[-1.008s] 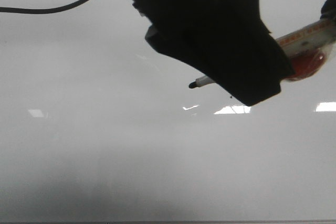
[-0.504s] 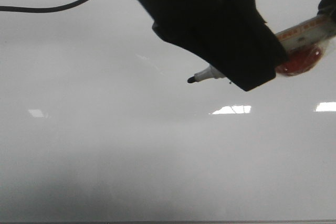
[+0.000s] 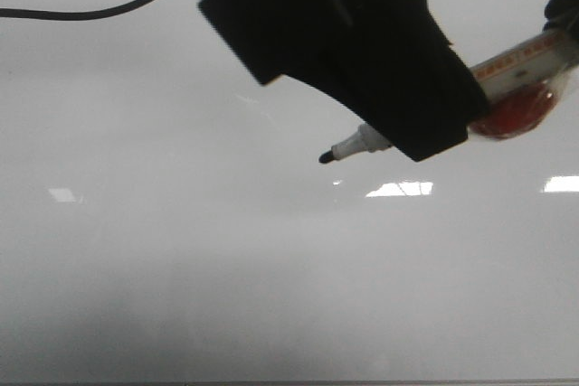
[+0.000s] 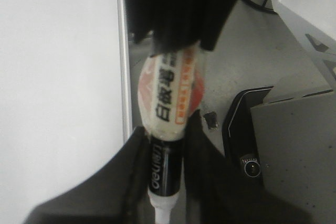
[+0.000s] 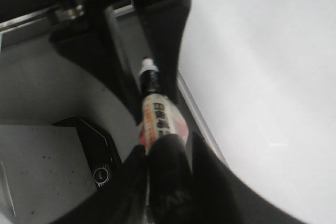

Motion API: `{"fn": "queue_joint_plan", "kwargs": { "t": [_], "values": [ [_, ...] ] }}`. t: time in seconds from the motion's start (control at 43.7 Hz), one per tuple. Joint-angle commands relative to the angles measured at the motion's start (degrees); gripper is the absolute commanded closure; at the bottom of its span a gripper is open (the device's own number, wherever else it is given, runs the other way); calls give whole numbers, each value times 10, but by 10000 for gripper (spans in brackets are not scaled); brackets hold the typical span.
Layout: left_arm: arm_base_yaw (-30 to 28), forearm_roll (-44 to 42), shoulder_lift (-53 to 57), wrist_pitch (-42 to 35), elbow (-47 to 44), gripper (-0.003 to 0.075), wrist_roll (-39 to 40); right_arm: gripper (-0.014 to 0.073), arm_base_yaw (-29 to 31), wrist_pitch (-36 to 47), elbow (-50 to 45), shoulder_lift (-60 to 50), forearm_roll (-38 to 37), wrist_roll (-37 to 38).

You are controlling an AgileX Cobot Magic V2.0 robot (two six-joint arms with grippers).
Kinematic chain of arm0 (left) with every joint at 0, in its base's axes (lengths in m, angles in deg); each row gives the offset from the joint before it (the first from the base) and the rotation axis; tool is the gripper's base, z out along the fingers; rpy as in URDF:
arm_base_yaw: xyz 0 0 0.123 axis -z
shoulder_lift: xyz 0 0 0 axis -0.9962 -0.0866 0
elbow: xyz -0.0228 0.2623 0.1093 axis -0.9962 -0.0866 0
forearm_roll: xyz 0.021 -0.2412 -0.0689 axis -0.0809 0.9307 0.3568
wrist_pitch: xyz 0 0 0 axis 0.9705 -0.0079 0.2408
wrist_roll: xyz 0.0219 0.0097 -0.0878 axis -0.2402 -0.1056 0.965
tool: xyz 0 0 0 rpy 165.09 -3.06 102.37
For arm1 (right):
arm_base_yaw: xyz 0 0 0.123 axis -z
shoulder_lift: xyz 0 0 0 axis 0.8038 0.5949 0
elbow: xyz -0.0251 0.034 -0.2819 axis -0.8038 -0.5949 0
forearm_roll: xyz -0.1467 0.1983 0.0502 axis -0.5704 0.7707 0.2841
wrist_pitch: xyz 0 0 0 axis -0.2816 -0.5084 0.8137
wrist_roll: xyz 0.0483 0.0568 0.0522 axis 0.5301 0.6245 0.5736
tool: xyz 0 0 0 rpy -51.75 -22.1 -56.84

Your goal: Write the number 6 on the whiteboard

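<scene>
Lower now sits the black-tipped white marker pen (image 3: 348, 148) over the glossy grey-white whiteboard (image 3: 181, 250), both the left gripper (image 4: 164, 182) and the right gripper (image 5: 167, 153) clamped around its barrel.

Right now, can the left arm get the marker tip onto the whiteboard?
Probably yes. The left hand grips the marker, the tip pokes out bare, and nothing lies between it and the whiteboard.

Front view is being lit dimly and evenly; the whiteboard (image 3: 181, 250) is being rendered grey, darkening toward the bottom edge. Small white rectangular glares are being reflected on its right half. The arm overhead is being reduced to a black silhouette. Both wrist views are being softened by blur, nearest parts worst.
</scene>
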Motion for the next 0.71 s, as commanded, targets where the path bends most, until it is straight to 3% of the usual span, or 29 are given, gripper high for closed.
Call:
{"fn": "queue_joint_plan", "kwargs": {
  "t": [0.0,0.069,0.321,0.573,0.687],
  "values": [
    [1,20,17,-27,19,672,18,92,2,24,14,-6,19,0],
    [-1,1,19,-28,21,672,36,-21,4,18,17,-12,8,0],
    [-1,-212,41,19,68,672,254,3,45,13,31,-63,-44,67],
    [-1,-457,132,68,70,672,560,3,78,13,31,-79,-46,69],
    [-1,-543,198,95,46,672,649,3,78,13,31,-79,-46,70]
  ]
}}
